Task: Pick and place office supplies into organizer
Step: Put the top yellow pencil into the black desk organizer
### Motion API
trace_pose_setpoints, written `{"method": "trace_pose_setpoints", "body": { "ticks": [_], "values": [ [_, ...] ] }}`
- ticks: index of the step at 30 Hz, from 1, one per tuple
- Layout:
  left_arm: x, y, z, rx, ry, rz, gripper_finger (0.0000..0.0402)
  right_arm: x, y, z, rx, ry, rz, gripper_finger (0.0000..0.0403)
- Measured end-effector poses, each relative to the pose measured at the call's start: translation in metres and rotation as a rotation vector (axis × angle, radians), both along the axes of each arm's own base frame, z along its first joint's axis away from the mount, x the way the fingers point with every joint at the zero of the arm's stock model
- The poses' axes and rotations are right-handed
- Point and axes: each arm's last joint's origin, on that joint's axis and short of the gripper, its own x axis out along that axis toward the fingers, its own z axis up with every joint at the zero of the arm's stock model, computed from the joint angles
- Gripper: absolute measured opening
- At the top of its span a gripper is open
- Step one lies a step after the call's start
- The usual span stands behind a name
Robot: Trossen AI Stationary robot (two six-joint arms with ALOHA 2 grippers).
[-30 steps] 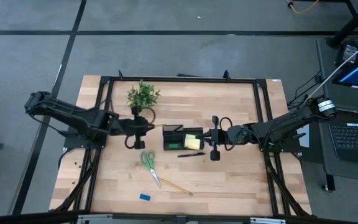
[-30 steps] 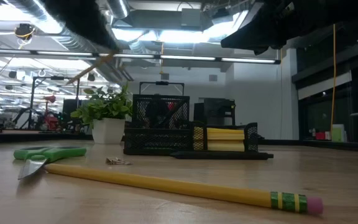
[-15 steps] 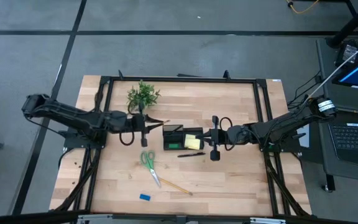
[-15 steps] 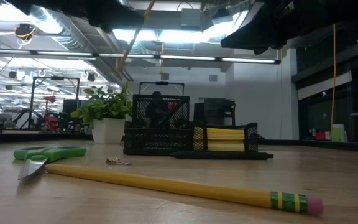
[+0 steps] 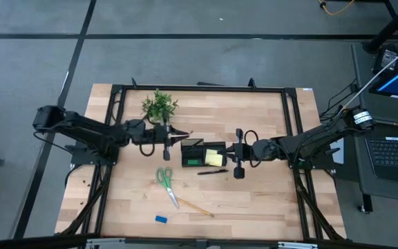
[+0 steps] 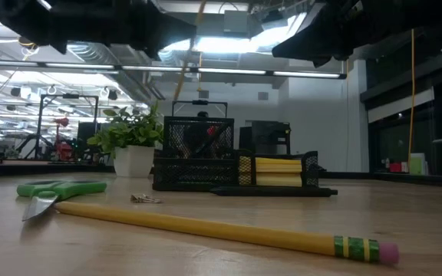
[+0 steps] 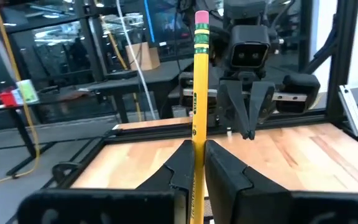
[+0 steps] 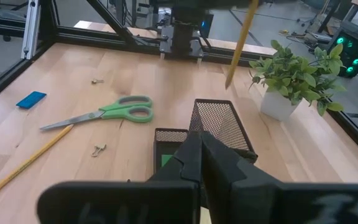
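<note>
Pencil stands clamped in the left jaws, near the organizer. Step in hand: carrying. Next, lower it point-first into the mesh cup. Right jaws are together, empty.

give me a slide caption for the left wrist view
Left pincer holds a yellow pencil upright, eraser up, facing the shut right pincer across the wooden table.

The high view is looking straight down on the whole table. The low view is peering level from its 6 o'clock edge. Both wrist views are facing each other, the right one showing the organizer.
</note>
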Motion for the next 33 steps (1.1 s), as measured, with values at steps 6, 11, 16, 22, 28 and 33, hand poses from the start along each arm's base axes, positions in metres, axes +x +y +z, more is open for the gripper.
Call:
{"method": "trace_pose_setpoints", "body": {
  "ticks": [6,11,16,22,28,33],
  "values": [
    [0.014,0.004,-0.022,-0.049,0.052,-0.011,0.0026,0.0,0.0,0.0,0.0,0.0,0.0,0.001],
    [0.022,0.004,-0.034,-0.087,0.057,-0.008,0.0026,0.0,0.0,0.0,-0.002,0.001,0.0,0.001],
    [0.027,0.005,-0.046,-0.091,0.082,-0.007,0.0026,0.0,0.0,0.0,-0.002,0.001,0.0,0.001],
    [0.03,0.005,-0.057,-0.115,0.123,0.001,0.0026,0.0,0.0,0.0,-0.002,0.001,0.001,0.001],
    [0.031,0.005,-0.057,-0.114,0.1,0.003,0.0032,0.0,0.0,0.0,-0.001,0.001,0.0,0.001],
    [0.031,0.005,-0.056,-0.107,0.092,0.003,0.0051,0.0,0.0,0.0,-0.001,0.001,0.0,0.001]
  ]
}}
